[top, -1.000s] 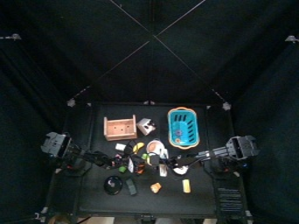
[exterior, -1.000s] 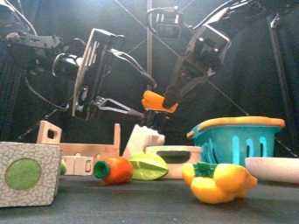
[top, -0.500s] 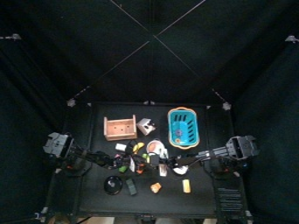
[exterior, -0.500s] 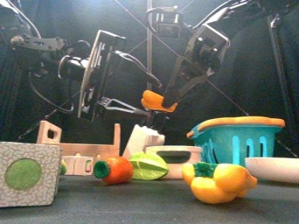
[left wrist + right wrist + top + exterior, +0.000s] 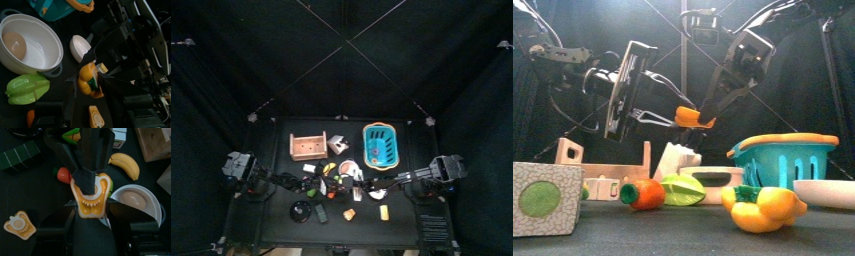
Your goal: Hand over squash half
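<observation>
A teal basket (image 5: 784, 160) stands on the black table (image 5: 673, 228), with a white bowl (image 5: 826, 192) just beside it and a yellow pepper (image 5: 763, 208) in front of it. Away from the basket's other side lie a green star fruit (image 5: 681, 189), a small tomato-like fruit (image 5: 643, 193), a wooden box (image 5: 593, 172) and a cube with a green dot (image 5: 545, 198).

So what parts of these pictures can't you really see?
- Top view: the squash half and both tools are too small to show the grip.
- Front view: the left tool is near the squash half, but contact can't be told; the white bowl is cut off by the edge.
- Right wrist view: the left tool covers the top of the squash half.
- Left wrist view: the left tool's tips blend into the dark arm.
</observation>
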### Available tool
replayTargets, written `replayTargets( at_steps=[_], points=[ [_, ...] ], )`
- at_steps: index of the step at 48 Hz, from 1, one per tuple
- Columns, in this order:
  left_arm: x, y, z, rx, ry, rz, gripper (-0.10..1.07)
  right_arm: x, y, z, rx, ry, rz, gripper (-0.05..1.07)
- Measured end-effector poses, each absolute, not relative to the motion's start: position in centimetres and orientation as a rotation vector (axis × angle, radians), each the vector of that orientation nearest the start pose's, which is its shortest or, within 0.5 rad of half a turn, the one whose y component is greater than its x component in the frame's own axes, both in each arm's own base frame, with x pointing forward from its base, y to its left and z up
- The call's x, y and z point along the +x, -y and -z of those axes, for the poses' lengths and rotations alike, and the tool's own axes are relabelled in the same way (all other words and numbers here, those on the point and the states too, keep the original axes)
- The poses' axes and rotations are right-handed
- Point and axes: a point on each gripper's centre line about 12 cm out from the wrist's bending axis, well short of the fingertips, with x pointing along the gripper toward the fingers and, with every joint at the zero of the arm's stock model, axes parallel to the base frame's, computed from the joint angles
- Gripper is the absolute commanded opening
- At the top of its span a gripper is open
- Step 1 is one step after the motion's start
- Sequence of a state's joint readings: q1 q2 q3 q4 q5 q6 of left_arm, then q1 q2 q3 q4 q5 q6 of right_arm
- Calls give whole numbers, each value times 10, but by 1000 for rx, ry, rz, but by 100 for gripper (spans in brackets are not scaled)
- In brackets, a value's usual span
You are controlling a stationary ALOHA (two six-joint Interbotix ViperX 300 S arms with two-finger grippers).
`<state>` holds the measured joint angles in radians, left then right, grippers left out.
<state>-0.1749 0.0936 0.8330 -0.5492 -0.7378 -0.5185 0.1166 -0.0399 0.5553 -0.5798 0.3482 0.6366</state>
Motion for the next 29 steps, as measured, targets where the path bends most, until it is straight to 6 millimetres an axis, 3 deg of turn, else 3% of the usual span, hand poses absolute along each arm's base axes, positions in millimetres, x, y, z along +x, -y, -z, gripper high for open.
replayTargets(
  at_steps=[10,22,29],
  points=[
    [376,24,-151,-866,-151,-291,74,388,-23,-196,-38,-803,106,72],
    [375,23,-150,-862,-153,-295,74,387,-22,-196,-35,-814,118,88],
    [371,23,-146,-859,-166,-300,74,386,-21,-195,-34,-822,123,91]
  ],
)
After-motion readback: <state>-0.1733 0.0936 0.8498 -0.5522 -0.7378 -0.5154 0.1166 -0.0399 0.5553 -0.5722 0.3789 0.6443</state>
